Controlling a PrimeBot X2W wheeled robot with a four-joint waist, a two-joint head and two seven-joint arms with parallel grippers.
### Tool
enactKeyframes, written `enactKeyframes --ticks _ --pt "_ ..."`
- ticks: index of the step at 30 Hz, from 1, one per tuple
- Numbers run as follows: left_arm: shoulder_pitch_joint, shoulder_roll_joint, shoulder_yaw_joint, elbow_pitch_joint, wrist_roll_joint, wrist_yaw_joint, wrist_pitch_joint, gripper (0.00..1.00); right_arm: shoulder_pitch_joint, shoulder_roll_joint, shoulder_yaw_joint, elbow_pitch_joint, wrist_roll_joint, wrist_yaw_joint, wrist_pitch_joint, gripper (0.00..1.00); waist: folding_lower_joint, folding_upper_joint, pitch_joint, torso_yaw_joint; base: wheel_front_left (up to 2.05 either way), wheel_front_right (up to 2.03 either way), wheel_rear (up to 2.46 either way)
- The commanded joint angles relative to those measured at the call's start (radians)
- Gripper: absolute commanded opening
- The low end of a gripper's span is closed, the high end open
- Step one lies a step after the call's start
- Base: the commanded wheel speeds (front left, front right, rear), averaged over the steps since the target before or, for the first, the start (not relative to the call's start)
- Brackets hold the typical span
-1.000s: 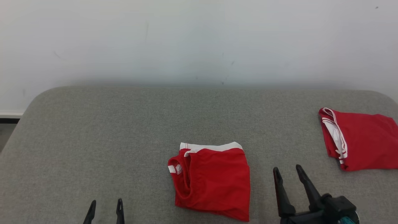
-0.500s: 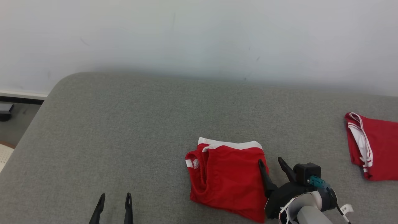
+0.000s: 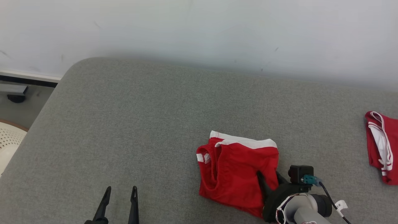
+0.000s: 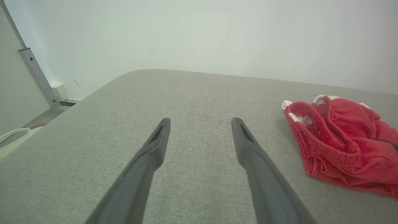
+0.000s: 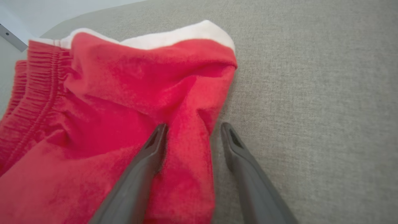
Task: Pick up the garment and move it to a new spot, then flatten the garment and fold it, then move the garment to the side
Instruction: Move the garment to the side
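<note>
Straddling the garment's (image 5: 124, 81) 3 o'clock edge, the right gripper (image 5: 194, 127) has its two dark fingers (image 5: 146, 161) apart. One lies on the red cloth and the other rests on the grey cushion (image 3: 140, 124) just beside it. A raised ridge of fabric stands between them, not pinched.

The garment is folded red cloth with a white band along its 12 o'clock edge and a gathered waistband at its 9 o'clock side. In the head view it lies on the cushion at about 4 o'clock from the picture's middle.

The left gripper (image 3: 121, 188) sits at 7 o'clock in that view, its jaws spread wide over bare cushion and holding nothing, well apart from the garment.

A second red piece with white trim (image 3: 384, 146) lies at the 3 o'clock edge, well apart from both. A pale wall (image 3: 199, 28) rises beyond the cushion at 12 o'clock.
</note>
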Motion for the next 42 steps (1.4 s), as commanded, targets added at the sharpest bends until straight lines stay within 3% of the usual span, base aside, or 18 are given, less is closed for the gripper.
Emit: enactKeyframes --ticks 1,7,15,23,29,42 --pt "-0.012 0.0 -0.003 0.005 -0.011 0.002 -0.003 1.0 0.009 0.006 0.022 0.022 0.008 -0.002 0.009 0.0 -0.0001 -0.0001 0.002 0.002 0.0 0.0 0.0" --pt "-0.017 0.0 0.005 -0.001 -0.02 0.01 -0.003 1.0 -0.067 -0.012 0.046 0.074 -0.048 -0.002 -0.036 0.0 -0.0001 -0.0001 0.006 -0.014 0.0 0.0 0.0" --pt "-0.021 0.0 0.01 -0.013 -0.034 0.009 -0.003 1.0 -0.158 -0.106 0.062 0.053 -0.131 -0.002 -0.045 0.0 -0.0001 -0.0001 0.033 -0.094 0.0 0.0 0.0" --pt "-0.062 0.0 0.009 -0.036 -0.044 0.017 -0.003 1.0 -0.269 -0.243 0.17 0.003 -0.186 -0.002 -0.04 0.0 -0.0001 -0.0001 0.086 -0.19 0.0 0.0 0.0" --pt "-0.084 0.001 0.032 -0.051 -0.028 0.011 -0.003 1.0 -0.338 -0.339 0.286 -0.041 -0.167 -0.002 0.008 0.0 -0.0001 -0.0001 0.123 -0.246 0.0 0.0 0.0" --pt "-0.122 0.0 0.065 -0.059 0.018 -0.025 -0.003 1.0 -0.49 -0.562 0.487 -0.162 -0.042 -0.002 0.114 0.0 -0.0001 -0.0001 0.203 -0.301 0.0 0.0 0.0"
